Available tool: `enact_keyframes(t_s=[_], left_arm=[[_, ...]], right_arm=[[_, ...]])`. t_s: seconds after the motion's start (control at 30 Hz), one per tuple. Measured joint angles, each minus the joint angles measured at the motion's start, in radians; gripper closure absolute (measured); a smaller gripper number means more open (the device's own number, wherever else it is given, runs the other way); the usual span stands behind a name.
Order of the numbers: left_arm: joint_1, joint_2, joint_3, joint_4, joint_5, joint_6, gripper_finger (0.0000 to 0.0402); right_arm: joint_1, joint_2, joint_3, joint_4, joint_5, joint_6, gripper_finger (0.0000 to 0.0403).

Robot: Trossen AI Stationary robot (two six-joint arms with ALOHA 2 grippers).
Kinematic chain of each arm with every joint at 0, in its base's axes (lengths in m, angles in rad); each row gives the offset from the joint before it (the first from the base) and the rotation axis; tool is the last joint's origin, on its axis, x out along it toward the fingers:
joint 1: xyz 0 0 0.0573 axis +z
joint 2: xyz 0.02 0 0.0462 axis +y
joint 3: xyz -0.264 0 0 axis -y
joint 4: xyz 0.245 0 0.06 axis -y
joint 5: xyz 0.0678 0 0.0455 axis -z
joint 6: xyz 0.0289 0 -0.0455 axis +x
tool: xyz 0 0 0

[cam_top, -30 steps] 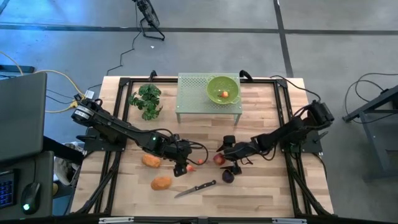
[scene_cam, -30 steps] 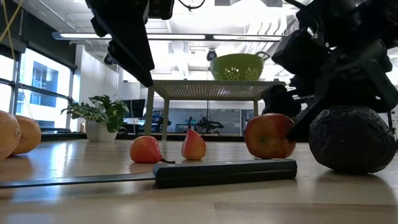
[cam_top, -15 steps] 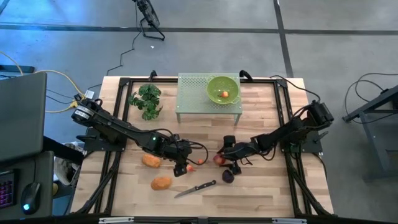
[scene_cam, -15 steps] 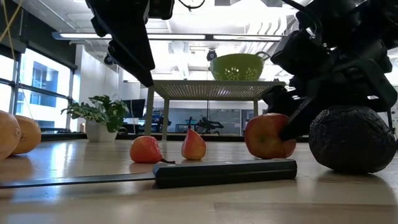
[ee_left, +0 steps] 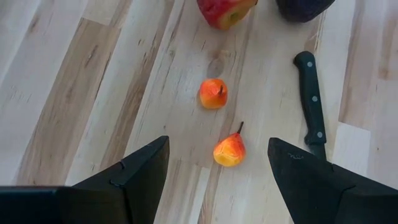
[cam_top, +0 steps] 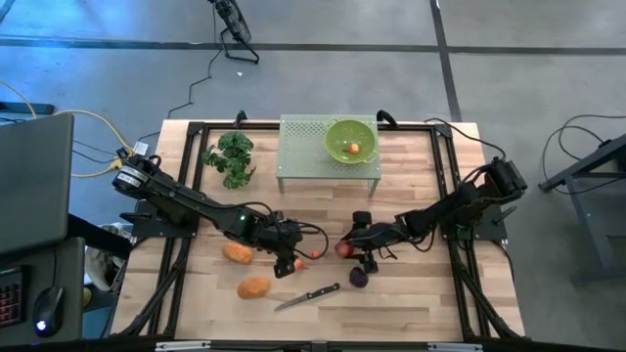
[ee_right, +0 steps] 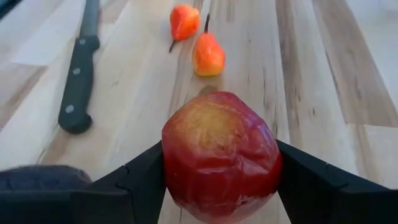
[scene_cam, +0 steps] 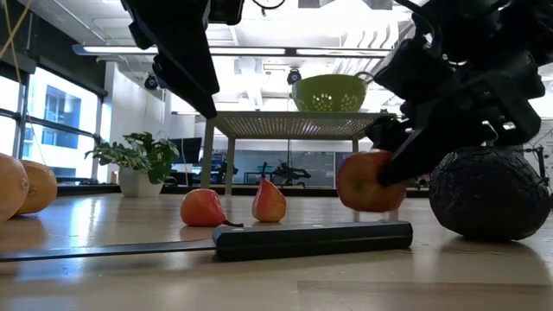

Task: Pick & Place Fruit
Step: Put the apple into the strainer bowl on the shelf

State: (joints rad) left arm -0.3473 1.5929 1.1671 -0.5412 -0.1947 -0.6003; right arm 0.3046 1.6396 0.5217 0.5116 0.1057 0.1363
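The red round fruit [ee_right: 221,155] sits between the fingers of my right gripper [cam_top: 354,244], just above the table's middle. The dark purple fruit [cam_top: 359,278] rests on the wood beside it, toward the near edge. Two tiny red-orange fruits [ee_left: 213,93] [ee_left: 228,151] lie on the table below my left gripper [ee_left: 217,142], which hovers open over them and touches nothing. Two orange ovals [cam_top: 238,252] [cam_top: 253,287] lie to the left. One small fruit [cam_top: 353,149] sits in the green bowl [cam_top: 337,132]. My right gripper pinches the red round fruit across its widest part [ee_right: 171,158], one finger [ee_right: 140,180] on each flank. The fingers come at it at a slant, from the table's right. In the low view the fruit [scene_cam: 370,180] hangs just clear of the table.
A black-handled knife [cam_top: 308,296] lies near the front edge. The bowl stands on a green perforated rack [cam_top: 303,147] at the far side. A green leafy bunch [cam_top: 230,156] sits far left. Bare wood shows at the near right corner.
My right gripper has risen a little, and the red round fruit has come up off the table with it, shifting slightly toward the table's left. The other fruits and the knife have stayed where they were.
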Motion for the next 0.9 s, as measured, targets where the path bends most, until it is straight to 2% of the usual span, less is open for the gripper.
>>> enact_keyframes(t_s=[0.17, 0.6, 0.9], left_arm=[[0.0, 0.0, 0.0, -0.001, 0.0, 0.0, 0.0132], [0.0, 0.0, 0.0, 0.0, 0.0, 0.0, 0.0132], [0.0, 0.0, 0.0, 0.002, -0.001, 0.023, 0.0132]], right_arm=[[0.0, -0.059, 0.0, 0.0, -0.001, 0.026, 0.0165], [0.0, -0.298, -0.001, 0.001, 0.026, 0.028, 0.016], [-0.05, -0.434, -0.001, 0.003, 0.05, 0.077, 0.0157]])
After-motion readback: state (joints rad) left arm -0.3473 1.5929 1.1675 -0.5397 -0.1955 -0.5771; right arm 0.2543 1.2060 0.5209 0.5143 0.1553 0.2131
